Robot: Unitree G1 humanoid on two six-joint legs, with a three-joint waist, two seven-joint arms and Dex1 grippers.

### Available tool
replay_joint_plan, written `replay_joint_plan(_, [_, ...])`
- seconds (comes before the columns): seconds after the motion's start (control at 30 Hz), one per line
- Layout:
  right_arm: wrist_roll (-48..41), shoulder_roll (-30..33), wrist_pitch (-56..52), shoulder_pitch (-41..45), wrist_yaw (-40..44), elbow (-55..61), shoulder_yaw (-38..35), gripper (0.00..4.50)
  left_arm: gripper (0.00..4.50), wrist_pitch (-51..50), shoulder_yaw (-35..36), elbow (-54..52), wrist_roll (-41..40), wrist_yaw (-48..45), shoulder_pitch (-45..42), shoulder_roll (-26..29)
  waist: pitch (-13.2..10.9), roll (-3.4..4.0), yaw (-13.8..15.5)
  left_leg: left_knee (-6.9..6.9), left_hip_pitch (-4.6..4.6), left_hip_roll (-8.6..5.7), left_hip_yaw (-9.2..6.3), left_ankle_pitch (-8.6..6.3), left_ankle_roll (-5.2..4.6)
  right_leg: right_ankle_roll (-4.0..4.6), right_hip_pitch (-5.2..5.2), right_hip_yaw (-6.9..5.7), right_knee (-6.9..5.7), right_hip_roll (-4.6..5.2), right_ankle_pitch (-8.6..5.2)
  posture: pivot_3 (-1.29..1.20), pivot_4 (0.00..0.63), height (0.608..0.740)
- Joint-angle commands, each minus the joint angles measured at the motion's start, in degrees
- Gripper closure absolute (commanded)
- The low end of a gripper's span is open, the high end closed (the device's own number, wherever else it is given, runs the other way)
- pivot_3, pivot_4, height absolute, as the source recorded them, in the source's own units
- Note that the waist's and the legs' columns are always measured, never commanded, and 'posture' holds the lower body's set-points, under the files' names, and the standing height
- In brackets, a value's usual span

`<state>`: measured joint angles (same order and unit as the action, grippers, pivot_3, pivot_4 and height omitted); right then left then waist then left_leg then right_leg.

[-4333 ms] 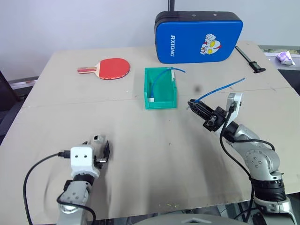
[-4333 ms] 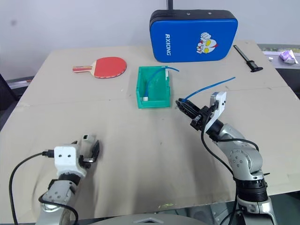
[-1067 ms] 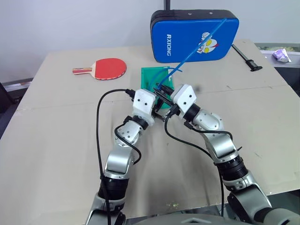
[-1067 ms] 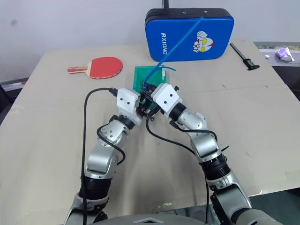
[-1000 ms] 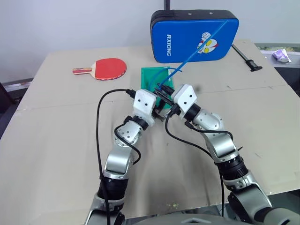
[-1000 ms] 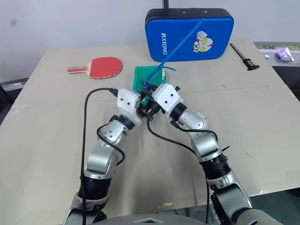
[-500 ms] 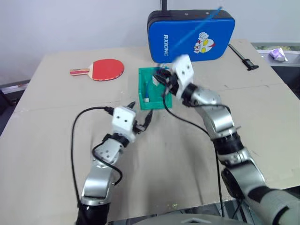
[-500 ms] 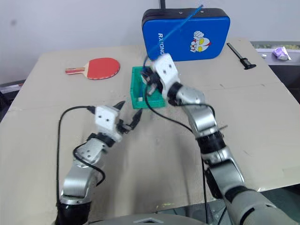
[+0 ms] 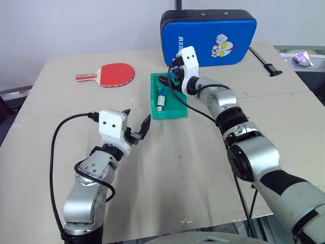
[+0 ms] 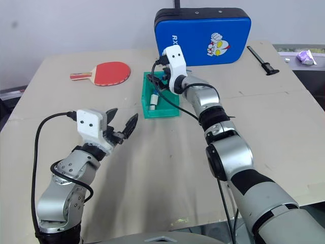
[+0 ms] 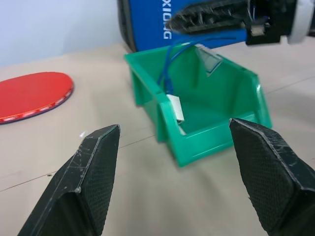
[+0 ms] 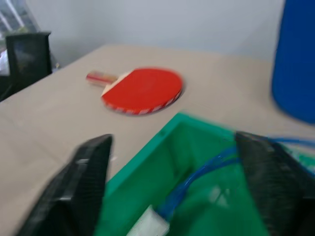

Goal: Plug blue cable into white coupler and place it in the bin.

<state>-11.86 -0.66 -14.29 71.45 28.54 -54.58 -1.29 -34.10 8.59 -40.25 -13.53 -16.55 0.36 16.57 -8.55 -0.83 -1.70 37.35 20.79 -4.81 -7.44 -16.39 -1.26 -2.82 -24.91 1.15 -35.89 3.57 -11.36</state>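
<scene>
Right gripper (image 9: 172, 72) reaches forward over the far end of the bin (image 9: 178, 110), its 2 black fingers (image 12: 86, 182) spread wide, nothing between them. From the right wrist view the fingers stand either side of the open bin top.

Bin: green, open-topped, on the tan table (image 9: 203, 152), between the red paddle (image 9: 116, 74) and the blue padded case (image 9: 213, 35), nearer the case.

Blue cable (image 11: 170, 64) lies inside the bin, looping up along the inner wall to the far rim. White coupler (image 11: 175, 108) sits at the cable's lower end, inside the bin, against the near-left inner wall. Whether the plug is fully seated in the coupler cannot be told.

Left gripper (image 9: 138, 128) hovers above the table, well short of the bin on the near side and to its left, pointing toward it. Its 2 fingers (image 11: 91, 182) are apart and hold nothing; the left wrist view shows the bin framed between them.

A black tool (image 9: 263, 62) lies on the table to the right of the case.
</scene>
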Motion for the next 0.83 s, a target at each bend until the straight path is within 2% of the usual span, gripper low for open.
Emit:
replay_joint_plan(0.03, [-0.01, 1.79, 2.15, -1.29, 1.63, 6.01, -0.62, 0.04, 0.87, 1.94, 0.01, -2.76, -0.66, -0.25, 0.64, 0.52, 0.0, -0.01, -0.23, 0.01, 0.01, 0.0, 0.02, 0.0, 0.0, 0.0, 0.0, 0.01, 0.0, 0.0, 0.0, 0.0, 0.15, 0.74])
replay_joint_plan(0.17, [-3.09, 4.46, 1.92, -13.08, 7.06, 23.91, -0.21, 0.04, 0.87, 4.32, -0.33, -2.53, -0.31, -1.51, 3.61, 1.28, 0.02, -0.02, -0.31, 0.03, 0.0, 0.01, 0.01, 0.0, 0.0, 0.0, 0.0, 0.02, -0.02, 0.01, 0.0, 0.0, 0.15, 0.74])
replay_joint_plan(0.27, [-8.88, 9.7, 0.46, -31.64, 13.95, 45.24, -0.99, 0.04, 0.87, 8.69, -1.43, -2.55, 1.2, -3.68, 8.57, 2.94, 0.03, -0.02, 0.02, 0.0, 0.09, 0.01, -0.05, -0.01, -0.01, 0.0, -0.02, 0.02, 0.02, 0.04, 0.0, 0.0, 0.15, 0.74])
replay_joint_plan(0.37, [-13.86, 18.06, -0.4, -50.82, 20.68, 59.56, -4.06, 0.04, 0.87, 13.87, -2.09, -2.06, 1.54, -6.78, 14.21, 4.58, 0.01, 0.07, 1.22, -0.04, 0.1, 0.0, -0.13, -0.06, -0.07, -0.01, -0.01, 0.04, 0.03, 0.11, 0.0, 0.0, 0.15, 0.74])
replay_joint_plan(0.4, [-15.23, 21.6, -1.49, -56.58, 23.68, 62.84, -4.55, 0.0, 0.33, 15.23, -1.97, -1.62, 1.39, -7.53, 15.82, 4.94, -0.02, 0.12, 1.34, -0.06, 0.17, -0.02, -0.11, -0.08, -0.11, -0.02, -0.01, 0.07, 0.13, 0.15, -0.01, 0.0, 0.15, 0.74])
replay_joint_plan(0.43, [-16.62, 24.98, -3.25, -62.02, 25.85, 65.26, -5.26, 0.0, 0.04, 16.8, -1.93, -0.73, 1.57, -8.35, 17.64, 5.39, -0.06, 0.17, 1.53, -0.04, 0.18, -0.03, -0.04, -0.1, -0.15, -0.03, -0.01, 0.1, 0.17, 0.17, -0.03, 0.0, 0.15, 0.74])
replay_joint_plan(0.5, [-15.68, 29.94, -0.9, -70.31, 28.91, 66.73, -6.02, 0.0, 0.04, 19.36, -2.05, 1.46, 2.31, -9.6, 20.85, 6.16, -0.07, 0.17, 0.99, -0.03, 0.04, -0.01, 0.22, -0.14, -0.23, -0.09, 0.06, 0.13, 0.23, 0.17, -0.06, 0.0, 0.15, 0.74])
replay_joint_plan(0.6, [-13.75, 32.88, 3.95, -77.46, 30.7, 66.06, -7.2, 0.0, 0.04, 22.38, -2.96, 6.13, 4.34, -11.62, 24.98, 7.98, -0.09, 0.11, 0.68, -0.04, -0.36, 0.2, 0.64, -0.29, -0.5, -0.09, 0.27, 0.34, 0.11, 0.03, -0.07, 0.0, 0.15, 0.74])
replay_joint_plan(0.7, [-9.35, 34.51, 11.12, -80.38, 30.94, 63.04, -6.88, 0.0, 0.04, 24.83, -3.98, 9.06, 3.31, -14.89, 27.84, 9.09, -0.26, 0.07, 0.73, -0.05, -1.19, 0.61, 0.82, -0.45, -0.65, -0.08, 1.41, 0.2, 0.13, 0.03, -0.36, 0.0, 0.15, 0.74])
replay_joint_plan(0.83, [-10.55, 33.6, 13.04, -81.58, 30.74, 61.75, -7.16, 0.0, 0.04, 26.18, -4.69, 10.93, 3.03, -17.03, 28.78, 10.1, -0.32, -0.08, 0.95, 0.12, -1.18, 1.01, 1.12, -0.54, -0.48, -0.09, 1.5, -0.22, 0.2, 0.03, -0.36, 0.0, 0.15, 0.74])
